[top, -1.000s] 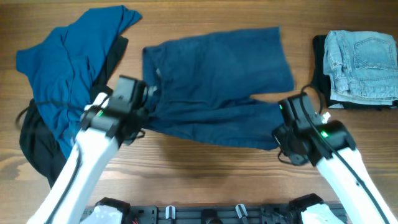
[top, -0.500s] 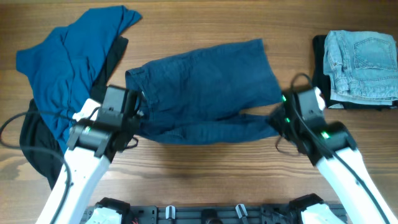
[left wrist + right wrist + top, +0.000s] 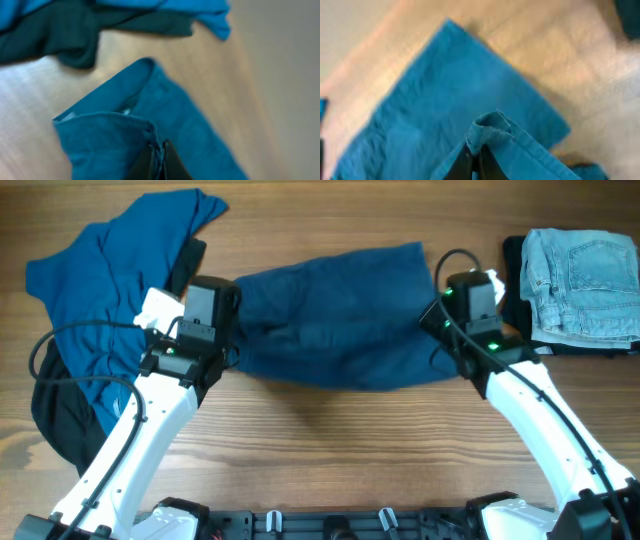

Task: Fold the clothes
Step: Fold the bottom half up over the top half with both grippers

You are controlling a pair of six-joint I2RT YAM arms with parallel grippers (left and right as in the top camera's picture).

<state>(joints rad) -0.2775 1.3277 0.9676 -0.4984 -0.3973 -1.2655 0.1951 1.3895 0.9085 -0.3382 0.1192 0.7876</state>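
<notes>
The dark navy shorts (image 3: 330, 315) lie across the table's middle, their near half lifted and carried over the far half. My left gripper (image 3: 228, 320) is shut on the shorts' left edge (image 3: 125, 135). At the other end my right gripper (image 3: 447, 310) is shut on the right edge of the shorts (image 3: 492, 127). A pinched ridge of cloth shows between each pair of fingers. A bright blue shirt (image 3: 100, 290) is heaped at the left over a black garment (image 3: 55, 420). Folded light-wash jeans (image 3: 580, 280) rest at the right.
The jeans sit on a folded black piece (image 3: 515, 275) close to my right arm. Bare wooden table (image 3: 330, 450) runs along the front. A black rail (image 3: 330, 525) lines the near edge.
Both grippers have carried the near half of the shorts away from me and over the far half. The shorts now look like one narrower band.
</notes>
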